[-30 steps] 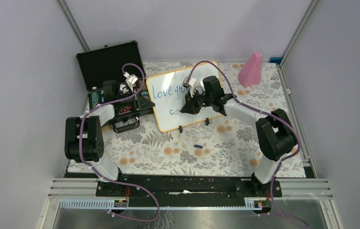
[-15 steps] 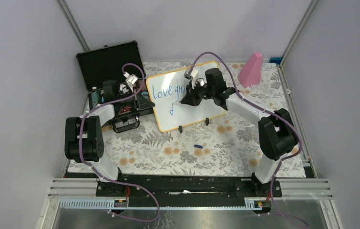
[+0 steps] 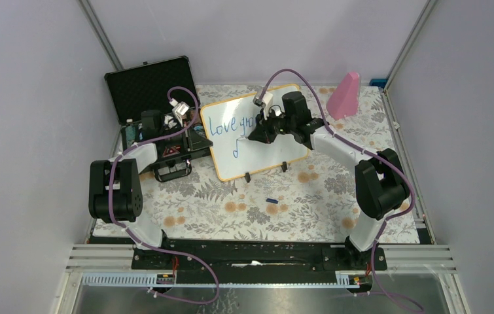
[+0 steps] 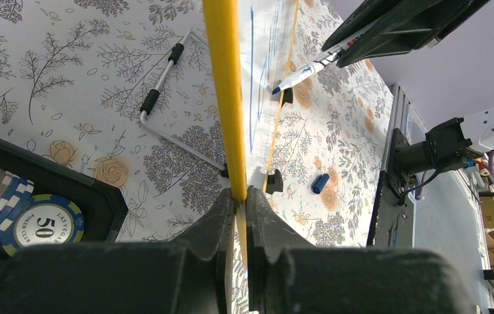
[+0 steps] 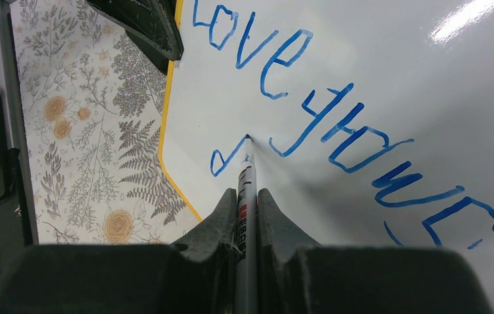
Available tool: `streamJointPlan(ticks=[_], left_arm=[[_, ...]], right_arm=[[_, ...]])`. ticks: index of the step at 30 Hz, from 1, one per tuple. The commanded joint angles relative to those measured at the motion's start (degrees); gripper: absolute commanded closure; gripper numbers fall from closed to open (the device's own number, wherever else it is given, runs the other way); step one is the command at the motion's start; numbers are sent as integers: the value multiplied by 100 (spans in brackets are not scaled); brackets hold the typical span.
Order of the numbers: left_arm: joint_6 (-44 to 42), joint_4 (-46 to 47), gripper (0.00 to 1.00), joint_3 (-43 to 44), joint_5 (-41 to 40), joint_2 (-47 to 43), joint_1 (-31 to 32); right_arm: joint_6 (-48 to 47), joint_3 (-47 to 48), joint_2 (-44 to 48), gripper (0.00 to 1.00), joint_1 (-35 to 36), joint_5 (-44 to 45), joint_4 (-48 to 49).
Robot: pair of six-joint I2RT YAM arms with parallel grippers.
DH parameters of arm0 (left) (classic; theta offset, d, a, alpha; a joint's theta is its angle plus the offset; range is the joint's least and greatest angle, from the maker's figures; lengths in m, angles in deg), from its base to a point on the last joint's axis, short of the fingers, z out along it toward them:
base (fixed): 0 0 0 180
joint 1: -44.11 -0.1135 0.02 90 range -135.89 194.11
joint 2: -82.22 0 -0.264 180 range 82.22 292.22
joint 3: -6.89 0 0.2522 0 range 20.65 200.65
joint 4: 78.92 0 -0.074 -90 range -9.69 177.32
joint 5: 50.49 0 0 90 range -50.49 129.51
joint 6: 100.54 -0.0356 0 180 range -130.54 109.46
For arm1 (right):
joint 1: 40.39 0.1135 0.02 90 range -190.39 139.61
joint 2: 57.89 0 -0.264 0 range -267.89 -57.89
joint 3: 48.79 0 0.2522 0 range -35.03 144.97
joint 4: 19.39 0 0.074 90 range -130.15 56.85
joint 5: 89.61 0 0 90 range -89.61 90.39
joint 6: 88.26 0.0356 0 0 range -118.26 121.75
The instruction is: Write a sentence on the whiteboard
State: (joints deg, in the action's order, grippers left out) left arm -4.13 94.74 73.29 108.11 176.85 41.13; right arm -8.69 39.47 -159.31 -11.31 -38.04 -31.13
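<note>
Floral table (image 3: 309, 196) bears whiteboard (image 3: 231, 160) beside black case (image 3: 147, 85) holding poker chips (image 4: 48, 226).

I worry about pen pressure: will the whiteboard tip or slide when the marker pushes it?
Alone, probably tippy: the whiteboard stands on small black feet. It should hold, since the left gripper clamps its yellow rim. It looks stiff; the rim runs straight.
</note>
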Motion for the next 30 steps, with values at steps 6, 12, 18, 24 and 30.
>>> streamJointPlan(ticks=[6,12,18,24,30], left_arm=[[-238,181,100,193,-31,-95,33],[-228,182,100,194,-43,-102,30],[-220,182,100,211,-48,-93,26],[-235,168,100,202,-48,-103,28],[-246,147,100,194,-44,-113,30]], right_arm=[[-49,-105,-37,100,-43,12,74],[-76,-235,50,100,-35,-58,74],[-131,-345,79,100,14,-110,75],[-144,-429,44,100,53,-112,78],[-146,-516,52,100,89,-120,105]])
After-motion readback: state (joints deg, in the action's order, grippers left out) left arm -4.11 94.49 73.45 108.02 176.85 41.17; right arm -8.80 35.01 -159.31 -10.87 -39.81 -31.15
